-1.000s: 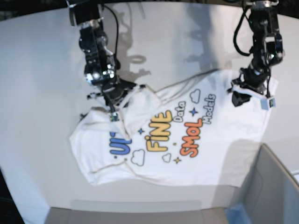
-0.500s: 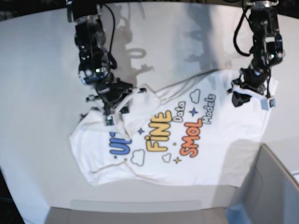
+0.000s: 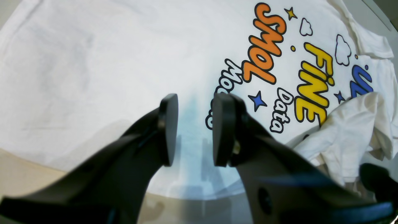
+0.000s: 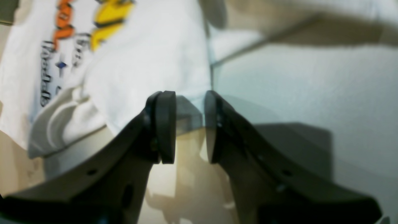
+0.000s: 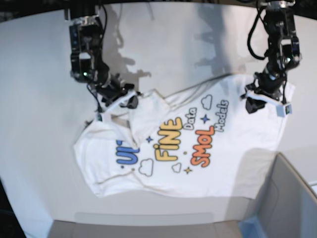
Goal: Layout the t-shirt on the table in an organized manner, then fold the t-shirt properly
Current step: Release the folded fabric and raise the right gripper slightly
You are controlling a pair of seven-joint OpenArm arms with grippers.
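So the white cloth t-shirt with the blue, yellow and orange bubble letters (image 5: 188, 148) was lying print-side up on the big smooth white tabletop (image 5: 39, 74), mostly spread out but sitting at an angle. One part near the collar end was bunched up and folded over onto the print, covering part of the blue word; you could see that crumpled lump in the left wrist view too (image 3: 348, 124).

The right gripper (image 4: 189, 124) had its two black pads parted with a clear gap between them, and nothing was in that gap. It hung just above the edge of the shirt, with bare table on one side and cloth on the other. In the base view it sat right by the bunched-up bit (image 5: 119, 99).

The left gripper (image 3: 194, 130) was also parted, with the pads standing apart and nothing pinched between them, white cloth and printed letters visible below. In the base view it was over the far corner of the shirt (image 5: 262, 96).

A grey box with a blue corner (image 5: 287, 203) sat at the table's edge, just beside the shirt's hem.
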